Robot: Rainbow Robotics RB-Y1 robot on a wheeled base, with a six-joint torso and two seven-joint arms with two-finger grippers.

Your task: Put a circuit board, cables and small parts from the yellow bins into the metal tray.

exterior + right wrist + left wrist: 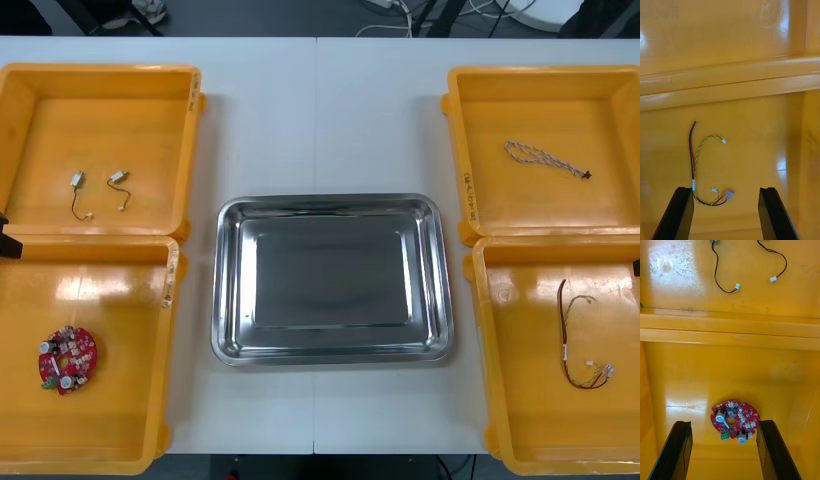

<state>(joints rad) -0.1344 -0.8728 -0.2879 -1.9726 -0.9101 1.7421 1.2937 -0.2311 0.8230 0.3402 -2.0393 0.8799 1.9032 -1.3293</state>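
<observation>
Showing spread fingers [679,450], left gripper [723,423] hangs over circuit board [735,420], right gripper [726,189] over cable [692,157].

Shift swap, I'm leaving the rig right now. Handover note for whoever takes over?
Left tool: open, above the circuit board in the near left bin.
Right tool: open, above the red and yellow cable in the near right bin.
Far left bin: two small metal parts. Far right bin: blue and white cable.
Done: nothing, metal tray bare.
Left: move all of it into the tray.
</observation>
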